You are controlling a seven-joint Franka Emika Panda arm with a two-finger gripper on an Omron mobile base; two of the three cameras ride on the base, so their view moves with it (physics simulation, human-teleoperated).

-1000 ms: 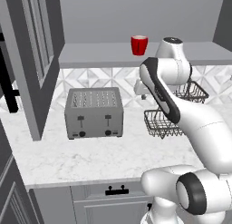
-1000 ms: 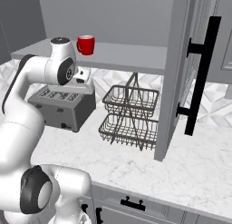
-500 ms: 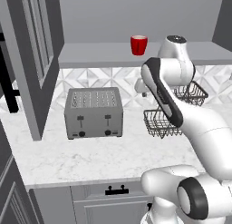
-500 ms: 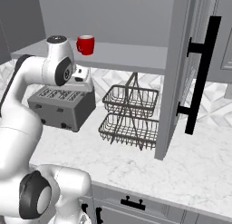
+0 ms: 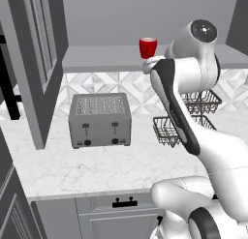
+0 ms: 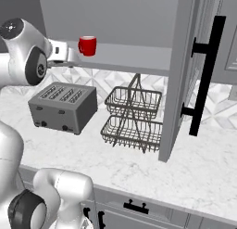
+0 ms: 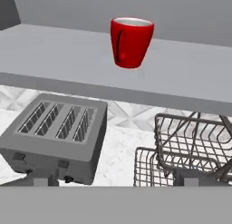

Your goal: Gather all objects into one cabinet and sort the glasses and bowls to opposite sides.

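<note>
My pincer [image 6: 69, 54] hangs wide open just short of the glossy red tapered cup [image 7: 131, 41].

The cup [image 5: 147, 47] stands upright on the plain grey cabinet shelf [image 7: 54, 55], level with my pincer and apart from it. Below the shelf, on the white marble bench [image 5: 106, 160], sit the grey four-slot toaster [image 6: 64, 106] and, to its right, the dark wire two-tier basket [image 6: 134, 119]. The framed cabinet door [image 6: 183, 75] with its black bar handle [image 6: 203, 75] stands open beside the basket.

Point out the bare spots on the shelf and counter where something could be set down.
The cabinet shelf is bare on both sides of the red cup. The counter is bare in front of the toaster. Between the toaster and the wire basket rack it is tighter.
</note>
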